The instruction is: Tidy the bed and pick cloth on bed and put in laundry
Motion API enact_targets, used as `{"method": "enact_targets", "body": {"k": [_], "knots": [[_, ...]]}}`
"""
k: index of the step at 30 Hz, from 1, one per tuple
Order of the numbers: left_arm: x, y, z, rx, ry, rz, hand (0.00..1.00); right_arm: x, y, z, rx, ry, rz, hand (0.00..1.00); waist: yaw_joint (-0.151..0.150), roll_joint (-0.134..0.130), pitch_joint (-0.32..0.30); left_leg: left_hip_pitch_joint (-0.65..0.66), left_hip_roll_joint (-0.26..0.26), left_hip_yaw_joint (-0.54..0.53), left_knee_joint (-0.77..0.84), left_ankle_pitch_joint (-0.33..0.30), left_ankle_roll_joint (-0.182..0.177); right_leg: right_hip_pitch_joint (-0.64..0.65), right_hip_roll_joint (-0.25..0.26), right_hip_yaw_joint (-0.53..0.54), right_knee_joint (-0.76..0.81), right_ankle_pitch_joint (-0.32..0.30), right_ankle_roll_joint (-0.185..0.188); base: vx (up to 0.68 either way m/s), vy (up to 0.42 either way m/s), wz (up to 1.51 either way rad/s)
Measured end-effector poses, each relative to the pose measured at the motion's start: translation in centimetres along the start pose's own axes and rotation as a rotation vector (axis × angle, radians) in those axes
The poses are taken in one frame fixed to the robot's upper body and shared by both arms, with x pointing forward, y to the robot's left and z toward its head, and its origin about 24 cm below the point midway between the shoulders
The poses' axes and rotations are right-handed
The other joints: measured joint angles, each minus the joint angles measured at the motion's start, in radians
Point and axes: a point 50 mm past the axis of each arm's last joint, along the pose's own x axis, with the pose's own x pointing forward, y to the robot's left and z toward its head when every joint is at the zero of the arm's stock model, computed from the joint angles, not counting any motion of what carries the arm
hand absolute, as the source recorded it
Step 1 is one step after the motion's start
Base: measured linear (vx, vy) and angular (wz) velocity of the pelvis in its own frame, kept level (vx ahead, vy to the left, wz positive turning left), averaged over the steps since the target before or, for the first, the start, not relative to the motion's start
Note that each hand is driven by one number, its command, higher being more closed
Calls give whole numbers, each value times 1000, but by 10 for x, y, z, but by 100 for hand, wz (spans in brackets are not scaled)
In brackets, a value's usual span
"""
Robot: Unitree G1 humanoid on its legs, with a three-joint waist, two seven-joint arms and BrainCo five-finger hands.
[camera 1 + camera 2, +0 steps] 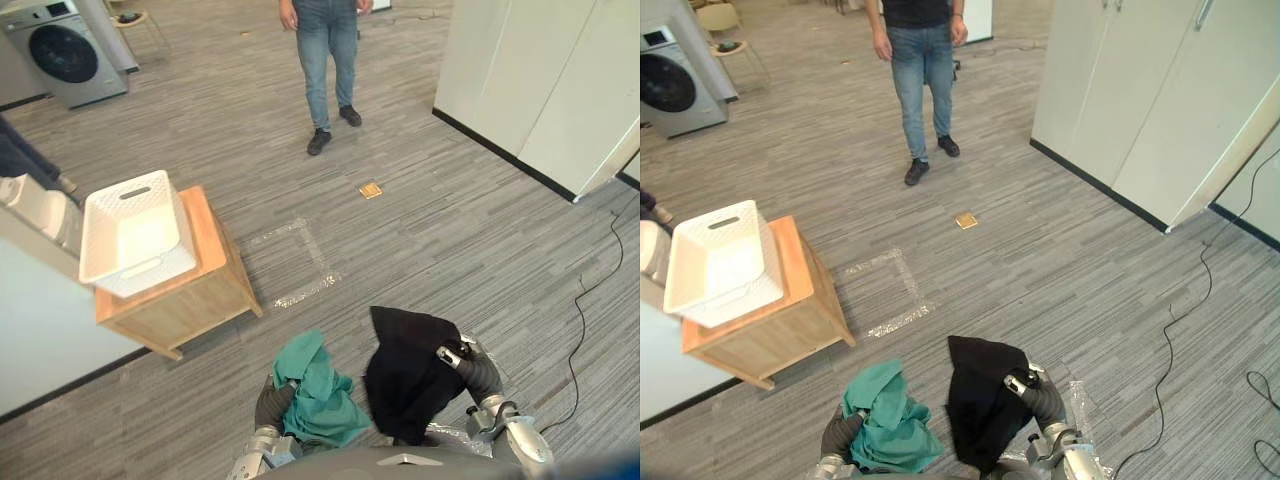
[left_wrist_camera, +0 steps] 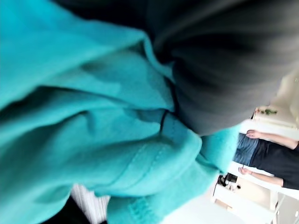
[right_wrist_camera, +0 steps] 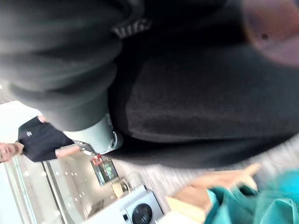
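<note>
Teal cloth (image 1: 318, 395) bunches at the bottom centre of the left eye view, draped over the left hand (image 1: 270, 405). The fingers are mostly buried in it, nearly closed. Just right of it, black cloth (image 1: 405, 375) hangs over the right hand (image 1: 478, 375), whose fingers are partly in view. At mid left a white basket (image 1: 135, 232) sits on a wooden counter (image 1: 215, 275). A washer (image 1: 65, 50) stands in the upper left corner, a person (image 1: 328, 60) at top centre and cabinets (image 1: 540, 80) at upper right.

The right eye view has the same layout, with tape marks (image 1: 890, 295) on the floor just right of the counter and a tan tile (image 1: 966, 220) near the centre.

In the left wrist view the teal cloth covers most of the frame, with the person at the lower right edge.

In the right wrist view the black cloth spreads across the middle. The teal cloth sits in the lower right corner and the washer at bottom centre.
</note>
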Motion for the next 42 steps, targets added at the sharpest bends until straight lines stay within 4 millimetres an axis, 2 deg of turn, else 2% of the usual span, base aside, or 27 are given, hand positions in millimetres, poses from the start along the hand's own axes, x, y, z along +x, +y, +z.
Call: {"method": "enact_targets", "body": {"k": [1, 2, 3, 4, 5, 6, 9, 11, 12, 13, 14, 16, 17, 19, 21, 24, 26, 27, 28, 29, 31, 32, 33, 35, 36, 39, 42], "knots": [[1, -1, 1, 1, -3, -6, 100, -1, 0, 0, -2, 2, 2, 100, -1, -7, 2, 3, -19, 7, -100, -3, -3, 20, -16, 3, 0, -13, 8, 531, 82, -31], [5, -6, 2, 6, -5, -25, 100, -3, -1, 1, -6, 0, 3, 100, -4, -15, 0, 20, -50, 29, -329, 10, -9, 52, -43, 4, -2, -36, 28, 548, 116, -13], [7, -11, 2, 8, -6, -45, 100, -8, -1, 1, -3, -1, -1, 100, -10, -13, -1, 30, -67, 44, -498, 67, -14, 79, -56, 3, -6, -53, 50, 779, 179, -9], [8, -20, 1, 7, 8, -66, 100, -13, -1, 2, -3, -1, 0, 100, -18, -1, -3, 65, -74, 80, -704, 274, 17, 123, -57, 7, -16, -84, 91, 569, 157, -1], [10, -20, 1, 11, 20, -65, 100, -13, 1, -1, 6, 8, -2, 100, -16, -19, -4, 91, -98, 100, -722, 265, 86, 142, -72, 9, -18, -93, 102, 559, 156, 16], [13, -23, 1, 13, 31, -68, 100, -12, 7, -4, 26, 13, 8, 100, -29, -48, -19, 100, -135, 105, -717, 250, 104, 155, -110, -3, -18, -88, 118, 529, 150, 25], [22, -29, 6, 14, 19, -92, 100, -9, 14, -7, 30, 26, 29, 100, -21, -62, -22, 95, -133, 139, -622, 147, 140, 166, -134, -17, 30, -40, 182, 511, 173, 11], [23, -27, 6, 14, 20, -64, 100, -4, 18, -10, 7, 50, 48, 100, -24, -63, -22, 172, -133, 140, -630, 73, 149, 87, -170, -17, 315, -21, 218, 436, 179, -7], [22, -21, 7, 19, 18, -40, 100, -2, 20, -14, 4, 67, 58, 100, -20, -78, -18, 230, -146, 150, -649, 38, 146, -19, -225, -16, 590, 49, 276, 378, 136, -15], [21, -17, 7, 23, 20, -21, 100, -2, 22, -16, 1, 78, 68, 100, -19, -84, -16, 255, -156, 147, -656, 19, 141, -77, -257, -12, 715, 99, 275, 303, 87, -9], [17, -10, 5, 34, 30, 21, 100, -3, 26, -22, -2, 100, 89, 100, -22, -91, -18, 304, -174, 131, -666, -3, 143, -175, -308, -14, 918, 89, 248, 306, 66, 16], [14, 1, 6, 60, 39, 68, 100, -11, 29, -28, -5, 127, 113, 100, -34, -80, -18, 397, -172, 85, -704, -17, 141, -260, -326, -68, 1018, 18, 177, 391, 60, 47], [14, 4, 7, 65, 36, 81, 100, -13, 30, -30, -7, 135, 120, 100, -37, -81, -19, 418, -172, 64, -719, -17, 140, -282, -323, -80, 1004, -4, 175, 449, -2, 83], [19, 7, 14, 53, 16, 106, 100, -16, 37, -34, -6, 146, 152, 100, -46, -82, -18, 471, -169, -31, -760, -20, 134, -363, -289, -105, 800, -66, 170, 437, -77, 113], [22, 6, 17, 48, 8, 106, 100, -14, 42, -32, 0, 135, 170, 100, -53, -78, -18, 484, -160, -113, -766, -31, 116, -395, -255, -96, 541, -55, 168, 425, -179, 138], [21, 9, 17, 42, 9, 131, 100, -11, 51, -30, 2, 118, 190, 100, -45, -72, -20, 498, -126, -238, -731, -96, 79, -399, -191, 51, 129, 125, 211, 400, -312, 132], [13, 16, 12, 47, 32, 155, 100, -10, 59, -26, -2, 101, 216, 100, -43, -88, -28, 507, -118, -297, -669, -187, 57, -405, -201, 125, 116, 170, 214, 393, -427, 112], [9, 18, 8, 40, 46, 172, 100, -11, 58, -27, -8, 107, 216, 100, -36, -75, -38, 518, -85, -317, -639, -230, 40, -406, -181, 115, 177, 227, 175, 407, -446, 87], [3, 18, 0, 14, 67, 189, 100, -9, 57, -26, -22, 107, 219, 100, -24, -30, -54, 527, -39, -333, -632, -246, 17, -416, -144, 86, 241, 177, 143, 470, -419, 62], [-4, 17, -7, -12, 85, 209, 100, -4, 53, -22, -55, 103, 223, 100, -11, 2, -65, 515, -13, -324, -579, -217, 3, -407, -132, 47, 285, 123, 119, 480, -423, 74], [-6, 16, -9, -66, 78, 226, 100, 2, 48, -21, -112, 117, 237, 100, -13, 10, -57, 448, 10, -284, -399, -134, -9, -329, -130, -15, 260, 90, 97, 478, -441, 89], [-7, 15, -10, -97, 74, 223, 100, 6, 45, -16, -129, 102, 239, 100, -10, 19, -52, 366, 59, -205, -215, -19, -17, -231, -116, -78, 202, 76, 81, 376, -343, 89], [-7, 15, -10, -99, 71, 218, 100, 7, 45, -14, -132, 94, 239, 100, -7, 19, -50, 335, 92, -157, -144, 17, -21, -189, -110, -102, 172, 73, 75, 399, -369, 94], [-6, 13, -9, -109, 62, 202, 100, 9, 43, -10, -133, 76, 235, 100, 4, 13, -51, 263, 152, -17, -25, 6, -15, -99, -106, -164, 100, 66, 64, 237, -238, 73], [-5, 9, -7, -119, 53, 188, 100, 11, 41, -6, -136, 60, 229, 100, 2, 11, -51, 226, 156, 54, -25, -17, -13, -61, -106, -202, 60, 65, 64, 286, -218, 92], [0, -1, 2, -134, 21, 138, 100, 10, 34, -4, -134, 62, 214, 100, 2, 8, -49, 205, 85, 196, -272, -54, -28, 19, -112, -309, -9, 68, 66, 248, -109, 86], [9, -10, 7, -133, 20, 98, 100, 8, 35, -2, -131, 68, 214, 100, 1, 2, -51, 227, 4, 357, -586, 14, -23, 60, -139, -410, -26, 59, 99, 230, 25, 110]]}}
